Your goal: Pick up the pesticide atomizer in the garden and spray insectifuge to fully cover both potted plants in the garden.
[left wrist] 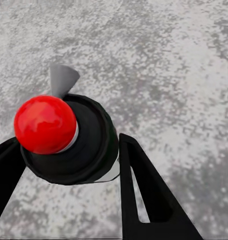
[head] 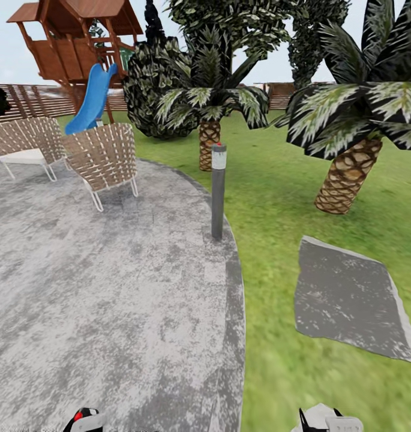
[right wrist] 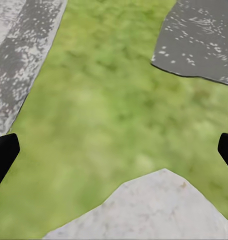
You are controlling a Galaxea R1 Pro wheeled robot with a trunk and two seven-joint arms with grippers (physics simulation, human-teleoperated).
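Held in the left pincer [left wrist: 69, 165]: the pesticide atomizer [left wrist: 76, 142], seen from its head end over the round grey stone patio [left wrist: 168, 60], with the small red tip [left wrist: 45, 124] toward the camera and the dark body pinched between the two black fingers [left wrist: 143, 185]. Probably light and rigid, a small plastic bottle with liquid inside; smooth sides, so likely a little slippery. Best taken around the body below the spray head, as now, leaving the trigger free. No label text readable from this angle; no brand or writing legible anywhere.

Beside it, the right pincer [right wrist: 114, 150], spread wide and carrying nothing, its two dark fingertips [right wrist: 4, 152] far apart over the green lawn [right wrist: 109, 110], near a dark grey slab [right wrist: 203, 40].

In the head view, at the bottom edge, the atomizer's red tip and the left pincer [head: 85, 420]; the right pincer [head: 325, 420] at the bottom right.

Farther out, a tall grey bollard lamp [head: 218, 192] at the patio rim, two woven chairs [head: 103, 159], then palm trees [head: 349, 120], a blue slide [head: 92, 102] under a wooden play tower [head: 79, 36], and a slatted fence [head: 31, 99] behind.
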